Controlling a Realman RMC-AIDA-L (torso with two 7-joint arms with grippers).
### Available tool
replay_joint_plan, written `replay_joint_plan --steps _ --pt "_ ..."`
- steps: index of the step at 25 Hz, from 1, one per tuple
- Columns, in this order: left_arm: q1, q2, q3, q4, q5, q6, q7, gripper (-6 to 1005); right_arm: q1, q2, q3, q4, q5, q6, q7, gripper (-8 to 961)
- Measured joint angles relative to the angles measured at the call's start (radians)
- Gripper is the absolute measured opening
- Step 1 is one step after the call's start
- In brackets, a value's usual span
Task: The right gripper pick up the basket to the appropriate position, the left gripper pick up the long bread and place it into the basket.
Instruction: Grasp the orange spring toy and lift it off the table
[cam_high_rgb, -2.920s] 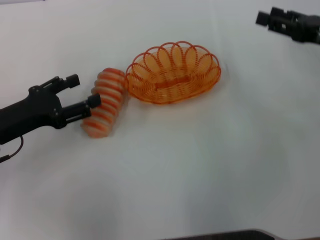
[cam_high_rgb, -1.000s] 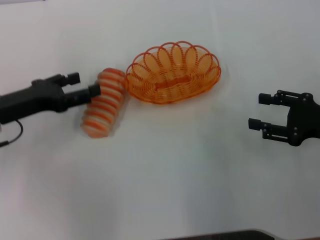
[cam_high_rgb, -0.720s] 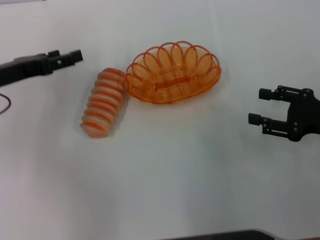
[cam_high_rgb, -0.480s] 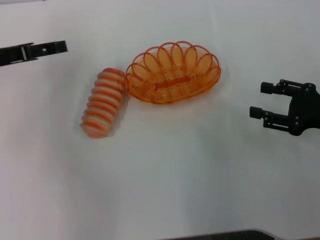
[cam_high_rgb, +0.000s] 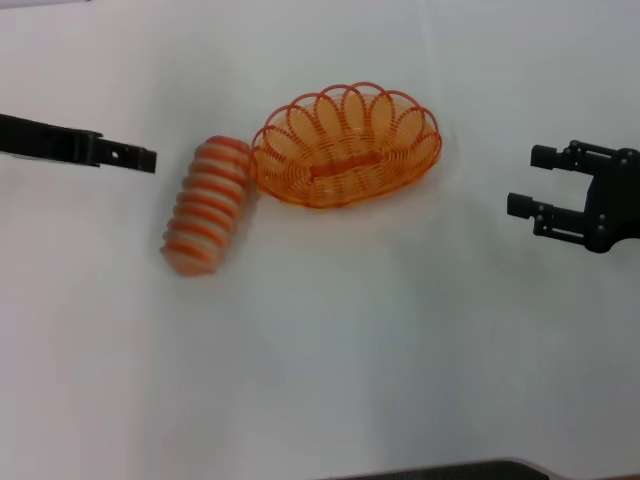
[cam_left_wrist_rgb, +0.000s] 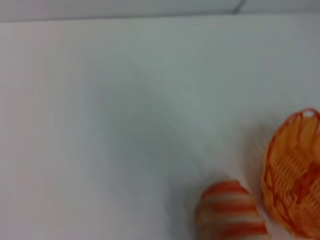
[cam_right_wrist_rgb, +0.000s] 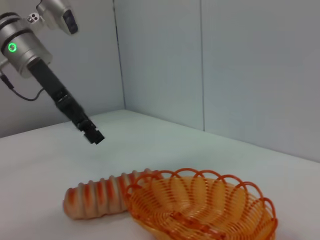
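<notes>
White table (cam_high_rgb: 330, 380), grey walls (cam_right_wrist_rgb: 250, 65) behind. Basket (cam_high_rgb: 346, 146) sitting mid-table, bread (cam_high_rgb: 207, 205) lying right against its left end. Left gripper (cam_high_rgb: 140, 159) up beside bread, fingers hard to tell. Right gripper (cam_high_rgb: 532, 182) off right, spread wide, holding nothing.

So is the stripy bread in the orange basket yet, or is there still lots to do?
Nothing looks done. The tan-and-orange ridged toy loaf lies on the white table, touching the empty orange wire basket. The left gripper hangs beside the loaf, holding nothing. The right gripper is open, off to the basket's side. Moving the basket and loading the bread are left.
</notes>
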Motion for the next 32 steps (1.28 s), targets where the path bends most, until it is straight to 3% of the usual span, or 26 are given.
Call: replay_joint_plan --steps 9,16,32 --pt "-0.022 -0.021 0.163 0.073 0.038 0.044 -0.058 849 0.005 0.000 0.004 0.003 -0.004 0.011 0.000 718" --pt "-0.026 -0.029 0.292 0.074 0.053 -0.001 -0.168 850 0.005 0.007 0.002 0.008 -0.006 0.029 -0.001 718" --pt "-0.029 -0.031 0.387 0.033 0.111 -0.068 -0.295 849 0.002 0.009 0.007 0.009 -0.002 0.031 0.000 718"
